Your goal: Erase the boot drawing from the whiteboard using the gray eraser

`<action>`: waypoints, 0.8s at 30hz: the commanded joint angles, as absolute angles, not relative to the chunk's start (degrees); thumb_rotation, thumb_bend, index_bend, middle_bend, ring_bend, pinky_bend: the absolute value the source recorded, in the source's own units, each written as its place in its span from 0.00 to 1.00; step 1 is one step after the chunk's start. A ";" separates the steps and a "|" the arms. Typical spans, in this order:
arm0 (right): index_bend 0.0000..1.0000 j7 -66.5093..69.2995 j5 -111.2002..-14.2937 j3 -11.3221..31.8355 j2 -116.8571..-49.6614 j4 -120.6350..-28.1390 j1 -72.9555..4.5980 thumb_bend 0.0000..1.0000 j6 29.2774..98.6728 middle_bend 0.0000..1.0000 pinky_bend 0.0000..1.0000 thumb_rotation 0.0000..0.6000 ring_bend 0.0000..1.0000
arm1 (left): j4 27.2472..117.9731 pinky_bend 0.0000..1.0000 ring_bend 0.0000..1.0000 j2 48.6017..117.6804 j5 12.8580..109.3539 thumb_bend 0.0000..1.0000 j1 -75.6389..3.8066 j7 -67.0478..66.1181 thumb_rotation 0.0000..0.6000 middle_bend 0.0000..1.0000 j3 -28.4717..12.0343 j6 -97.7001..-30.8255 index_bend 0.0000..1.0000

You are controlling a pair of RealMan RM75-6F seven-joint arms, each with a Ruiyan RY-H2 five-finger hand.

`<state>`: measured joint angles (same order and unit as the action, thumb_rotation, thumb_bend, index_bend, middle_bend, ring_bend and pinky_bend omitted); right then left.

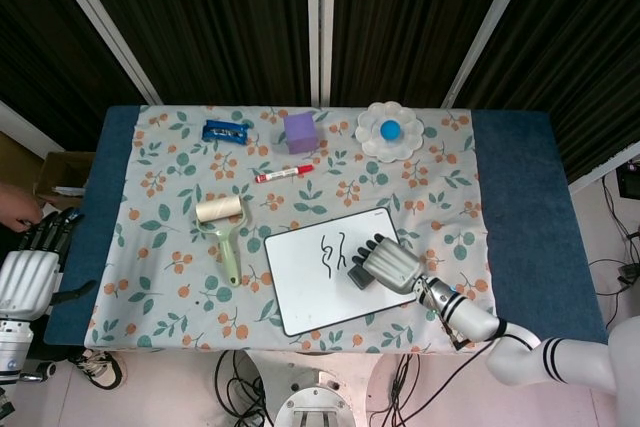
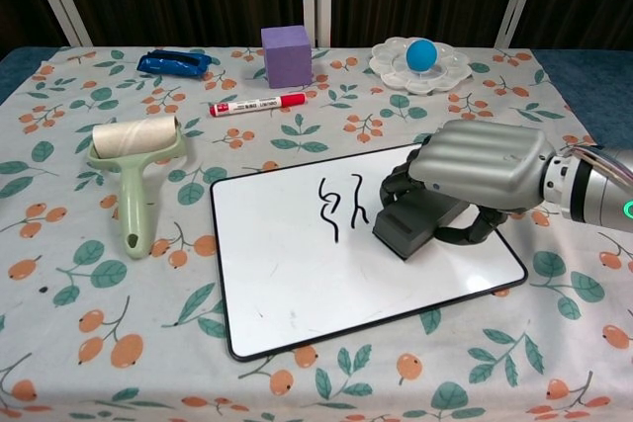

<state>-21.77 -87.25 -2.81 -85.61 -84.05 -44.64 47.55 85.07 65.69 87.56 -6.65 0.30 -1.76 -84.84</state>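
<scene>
Gray rectangular block eraser (image 2: 413, 225) sits flat on the white rectangular whiteboard (image 2: 297, 284), gripped under the silver right hand (image 2: 485, 167), fingers curled over its far side. Eraser is just right of the black squiggly boot drawing (image 2: 343, 207), not touching it. Left hand (image 1: 28, 269) hangs off the table's left edge, fingers extended, holding nothing.
</scene>
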 commanded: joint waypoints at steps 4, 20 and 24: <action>0.80 -21.67 -90.82 -3.93 -86.22 -86.99 -45.13 0.38 48.22 0.73 0.68 1.00 0.62 | 85.40 0.16 0.04 65.38 87.61 0.03 -6.54 0.19 0.93 0.05 -1.84 -85.19 0.09; 0.80 -28.05 -91.36 -5.30 -86.89 -91.85 -44.97 0.38 46.18 0.73 0.68 1.00 0.62 | 85.05 0.16 0.04 64.93 87.57 0.03 -6.02 1.19 0.93 0.05 -1.75 -85.74 0.09; 0.80 -28.50 -90.94 -6.13 -84.83 -92.24 -43.89 0.38 46.91 0.73 0.68 1.00 0.62 | 84.81 0.16 0.04 65.15 87.70 0.03 -6.04 1.41 0.93 0.05 -1.69 -85.71 0.09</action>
